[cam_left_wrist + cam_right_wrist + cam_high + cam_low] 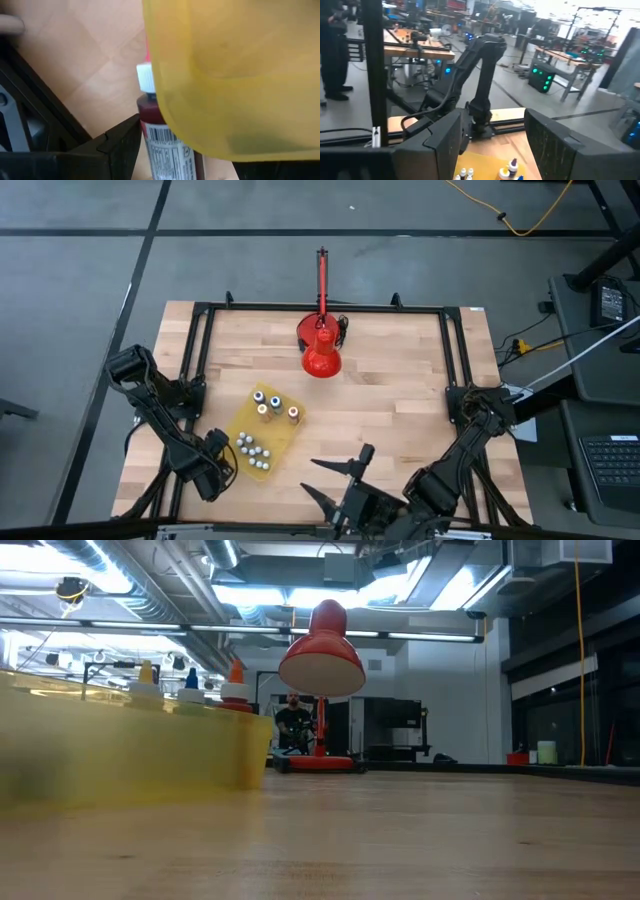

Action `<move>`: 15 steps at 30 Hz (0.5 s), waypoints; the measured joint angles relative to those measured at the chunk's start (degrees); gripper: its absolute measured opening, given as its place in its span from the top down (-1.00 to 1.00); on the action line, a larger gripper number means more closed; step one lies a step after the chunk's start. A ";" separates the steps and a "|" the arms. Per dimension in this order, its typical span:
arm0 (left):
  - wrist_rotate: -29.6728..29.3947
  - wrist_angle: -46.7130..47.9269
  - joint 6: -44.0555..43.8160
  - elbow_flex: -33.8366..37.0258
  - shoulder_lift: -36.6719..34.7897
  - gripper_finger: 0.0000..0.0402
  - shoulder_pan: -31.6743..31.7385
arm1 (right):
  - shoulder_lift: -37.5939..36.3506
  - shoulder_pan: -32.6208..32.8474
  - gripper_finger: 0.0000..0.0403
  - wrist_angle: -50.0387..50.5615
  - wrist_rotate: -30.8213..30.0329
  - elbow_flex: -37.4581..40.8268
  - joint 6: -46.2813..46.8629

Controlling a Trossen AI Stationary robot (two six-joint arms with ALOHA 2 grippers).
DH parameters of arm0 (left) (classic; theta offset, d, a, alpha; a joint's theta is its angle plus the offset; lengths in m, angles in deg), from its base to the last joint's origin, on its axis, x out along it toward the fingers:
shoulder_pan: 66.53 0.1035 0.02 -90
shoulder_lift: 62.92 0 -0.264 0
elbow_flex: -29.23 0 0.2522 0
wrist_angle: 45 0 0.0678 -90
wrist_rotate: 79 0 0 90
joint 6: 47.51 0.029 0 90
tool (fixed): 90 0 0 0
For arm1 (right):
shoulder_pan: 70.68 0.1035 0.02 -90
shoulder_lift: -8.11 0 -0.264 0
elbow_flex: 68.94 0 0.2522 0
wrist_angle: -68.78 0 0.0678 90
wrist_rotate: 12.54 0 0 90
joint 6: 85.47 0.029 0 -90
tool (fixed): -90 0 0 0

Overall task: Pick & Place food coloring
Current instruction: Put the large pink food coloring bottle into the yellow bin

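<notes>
The left gripper [222,470] had its half-open fingers around a dark red food coloring bottle [162,135], not yet gripping it, tight beside the yellow plastic tray [265,430]. It might bump the tray edge and slip. The right gripper [340,480] waited, fingers apart and empty.

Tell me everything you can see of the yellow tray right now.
The yellow tray is a translucent, plastic-looking rectangular container lying flat and angled on the wooden table, left of centre. Small colour-tipped food coloring bottles stand upright in its far end, white caps cluster at its near end. The left gripper sits at its near-left corner; contact is unclear.
</notes>
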 joint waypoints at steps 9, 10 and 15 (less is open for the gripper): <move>-0.65 2.12 -1.81 -0.01 0.00 -0.22 0.01 | 0.00 -0.16 -0.06 0.31 0.93 0.00 -0.17; -0.57 2.08 -1.86 -0.01 0.00 -0.18 0.01 | 0.00 -0.16 -0.06 0.31 0.93 0.00 -0.17; -0.53 2.04 -1.90 -0.01 0.00 0.10 0.01 | 0.00 -0.16 -0.06 0.32 0.93 0.00 -0.19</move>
